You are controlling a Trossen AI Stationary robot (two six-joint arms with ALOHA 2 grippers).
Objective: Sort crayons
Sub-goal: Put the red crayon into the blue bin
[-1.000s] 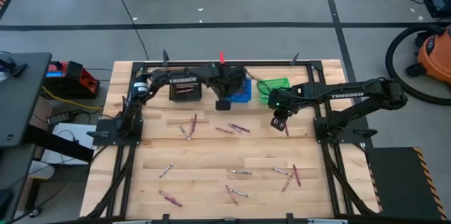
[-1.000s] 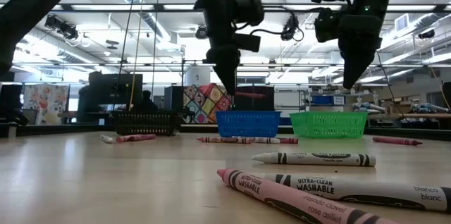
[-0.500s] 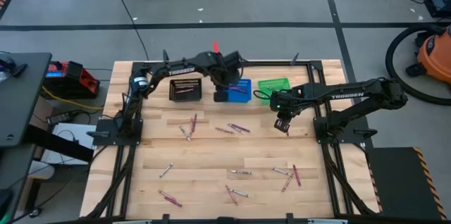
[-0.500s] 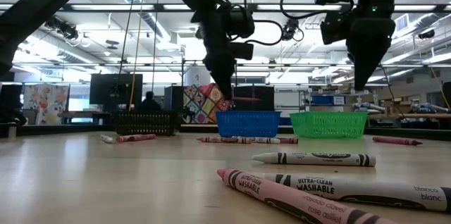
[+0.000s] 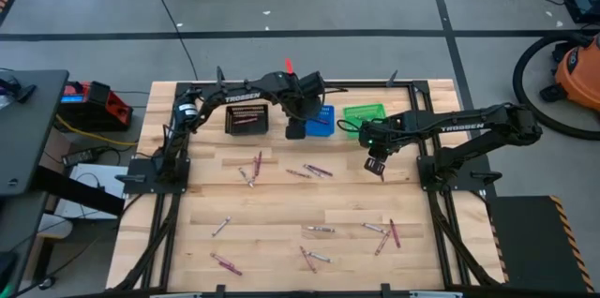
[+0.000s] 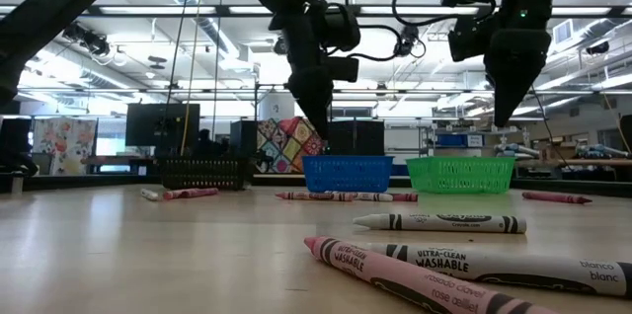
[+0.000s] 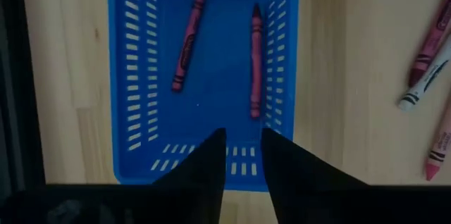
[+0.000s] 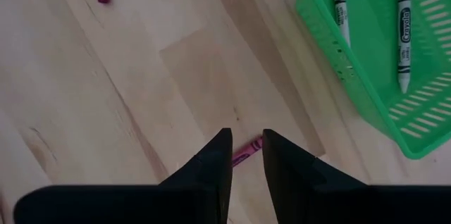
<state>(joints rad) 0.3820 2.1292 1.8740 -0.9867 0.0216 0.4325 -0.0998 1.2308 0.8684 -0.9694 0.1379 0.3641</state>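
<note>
Honestly, crayons look light, stiff, waxy and snappable, so pinch mid-barrel across the paper wrap. Left gripper (image 7: 242,143) hangs over the blue basket (image 7: 134,83), fingers slightly apart and empty, two red crayons (image 7: 256,62) inside. Right gripper (image 8: 244,150) hovers, fingers a little apart, above a magenta crayon (image 8: 246,152) beside the green basket (image 8: 331,48); others are scattered on the table (image 5: 272,232).

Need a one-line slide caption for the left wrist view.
Left tool open above the blue basket holding two red crayons.
</note>
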